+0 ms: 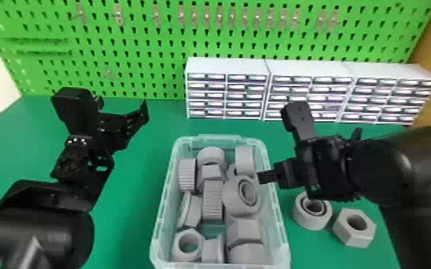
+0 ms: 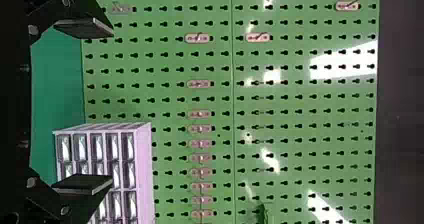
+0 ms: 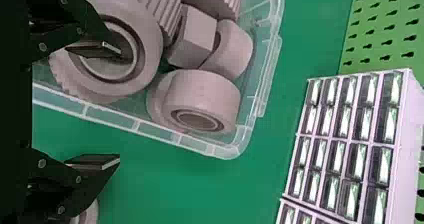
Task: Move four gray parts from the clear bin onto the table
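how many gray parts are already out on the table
2 on the table, both to the right of the clear bin: a round part nearer the bin, and a six-sided nut farther right. Others may be hidden behind the right arm.

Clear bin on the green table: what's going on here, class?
The robot is on the job of moving gray parts out. Its open, empty right gripper straddles the bin's right wall. A ring-shaped part and a hex nut lie on the table; the left gripper is open left of the bin.
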Controlling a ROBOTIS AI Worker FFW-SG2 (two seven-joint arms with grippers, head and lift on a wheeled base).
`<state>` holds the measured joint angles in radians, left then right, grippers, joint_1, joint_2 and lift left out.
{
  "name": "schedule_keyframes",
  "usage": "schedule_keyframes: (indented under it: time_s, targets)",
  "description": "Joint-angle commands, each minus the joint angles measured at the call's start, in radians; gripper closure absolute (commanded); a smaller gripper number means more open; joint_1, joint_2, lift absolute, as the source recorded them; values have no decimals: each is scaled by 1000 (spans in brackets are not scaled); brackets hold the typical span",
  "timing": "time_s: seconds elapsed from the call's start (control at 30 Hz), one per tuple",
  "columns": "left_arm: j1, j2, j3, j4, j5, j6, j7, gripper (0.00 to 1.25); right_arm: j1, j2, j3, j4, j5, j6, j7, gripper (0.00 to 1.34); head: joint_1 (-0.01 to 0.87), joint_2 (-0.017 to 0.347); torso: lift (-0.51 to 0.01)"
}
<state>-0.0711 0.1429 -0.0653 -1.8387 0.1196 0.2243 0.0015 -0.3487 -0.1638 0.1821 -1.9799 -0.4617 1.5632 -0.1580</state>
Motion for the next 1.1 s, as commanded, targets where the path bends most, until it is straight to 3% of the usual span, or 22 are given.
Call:
schedule_keyframes:
  time_s: [0.0,0.17,0.53,1.07]
  targets:
    - [5,1,1,-1,0,4,0,239,23,-2,-49,-54,-49,9,0,504,678,34,-50]
    - [5,3,1,-1,0,9,0,239,50,-5,-90,-96,-106,9,1,504,678,34,-50]
    - [20,4,18,-16,2,18,0,239,157,1,-182,-161,-89,9,1,504,678,34,-50]
    - [20,6,19,-20,2,29,-2,239,178,0,-176,-163,-63,9,1,504,678,34,-50]
